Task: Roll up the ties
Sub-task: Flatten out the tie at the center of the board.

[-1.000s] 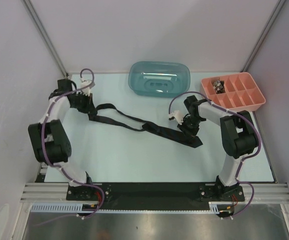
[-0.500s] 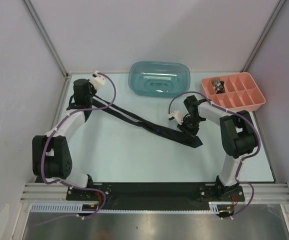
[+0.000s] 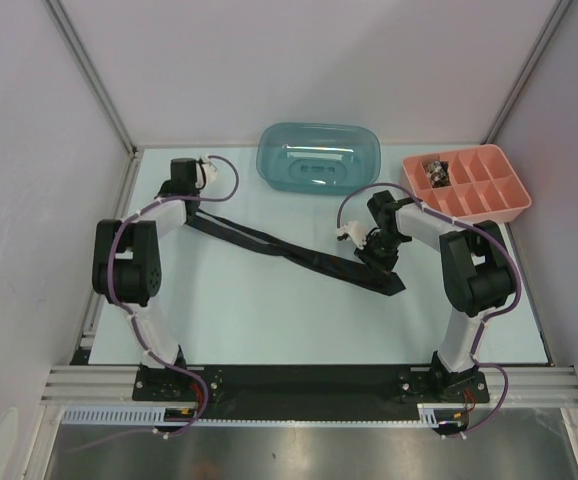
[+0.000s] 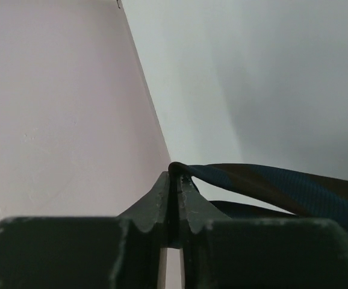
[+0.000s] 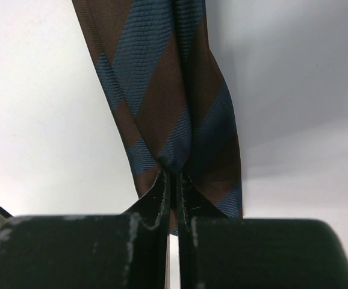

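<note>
Tools on both arms pinch the tie (image 3: 269,243), stretched across the desk (image 3: 269,330) with its long axis running from the left tool (image 4: 175,177) at ten o'clock to the right tool (image 5: 173,177) at four o'clock, wide tip just past the latter.

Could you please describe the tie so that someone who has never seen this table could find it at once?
On the pale table, look in front of the blue tub. The tie runs slantwise there, stretched between the left gripper and the right gripper. It is the only long dark strip of cloth, striped brown and blue up close.
</note>
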Available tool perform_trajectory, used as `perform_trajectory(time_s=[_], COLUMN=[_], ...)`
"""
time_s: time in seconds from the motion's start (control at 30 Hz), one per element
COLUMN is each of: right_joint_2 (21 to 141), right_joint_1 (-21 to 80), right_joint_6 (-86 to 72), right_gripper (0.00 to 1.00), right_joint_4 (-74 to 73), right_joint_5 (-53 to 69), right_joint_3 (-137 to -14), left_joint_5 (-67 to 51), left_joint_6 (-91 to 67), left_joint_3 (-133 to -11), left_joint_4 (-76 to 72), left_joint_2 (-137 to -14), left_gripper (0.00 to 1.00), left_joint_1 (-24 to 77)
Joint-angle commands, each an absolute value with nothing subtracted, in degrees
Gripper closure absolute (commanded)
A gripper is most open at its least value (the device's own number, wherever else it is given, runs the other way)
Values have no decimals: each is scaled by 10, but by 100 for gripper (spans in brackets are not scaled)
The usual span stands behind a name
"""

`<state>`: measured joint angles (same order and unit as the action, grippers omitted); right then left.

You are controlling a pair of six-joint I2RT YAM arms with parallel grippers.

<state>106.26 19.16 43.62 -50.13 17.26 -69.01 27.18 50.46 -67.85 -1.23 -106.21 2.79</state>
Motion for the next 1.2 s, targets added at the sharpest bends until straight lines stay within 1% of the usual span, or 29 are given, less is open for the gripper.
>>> perform_trajectory(time_s=[0.0,0.07,0.13,0.17,0.2,0.27,0.3,0.33,0.37,0.4,0.43,0.5,0.57,0.63,0.7,0.73,0.8,0.87,0.93,1.07,1.17], right_joint_2=[1089,1090,1090,1090,1090,1090,1090,1088,1088,1088,1087,1085,1085,1085,1085,1085,1083,1082,1080,1082,1085], right_joint_1=[189,190,190,190,190,190,189,189,189,189,189,189,189,189,189,189,187,186,185,186,185], right_joint_6=[451,447,446,444,443,442,440,439,439,439,438,436,435,433,433,433,433,432,432,432,430], right_gripper=[100,100,100,100,100,100,100,100,100,100,100,100,100,100,100,100,100,100,100,100,100], right_joint_4=[-485,-488,-490,-490,-493,-493,-493,-494,-493,-492,-492,-491,-491,-491,-491,-491,-490,-490,-490,-490,-489], right_joint_5=[145,150,154,157,159,162,163,163,166,166,167,170,172,174,176,176,177,178,181,184,185], right_joint_3=[-679,-685,-692,-694,-696,-698,-698,-697,-696,-696,-696,-698,-698,-698,-696,-696,-694,-693,-693,-693,-694], left_joint_5=[317,287,248,217,184,135,31,-39,-80,-149,-170,-198,-270,-298,-298,-268,-250,-304,-323,-268,-251], left_joint_6=[464,442,418,409,383,351,331,329,329,345,355,373,389,417,432,428,403,432,451,514,523], left_joint_3=[-745,-745,-749,-753,-763,-778,-785,-787,-775,-765,-757,-739,-744,-743,-738,-736,-745,-771,-767,-739,-736], left_joint_4=[-7,-9,14,14,52,67,114,135,146,161,173,197,227,263,269,263,254,307,324,314,305], left_joint_2=[-1091,-1092,-1086,-1083,-1076,-1044,-1030,-1016,-982,-969,-954,-934,-933,-936,-940,-947,-975,-988,-986,-991,-1017], left_gripper=[84,68,54,53,52,49,48,41,37,35,31,30,30,30,28,28,30,30,30,32,31], left_joint_1=[24,19,11,4,2,-30,-39,-47,-50,-47,-45,-29,-19,-5,34,51,54,53,75,136,162])
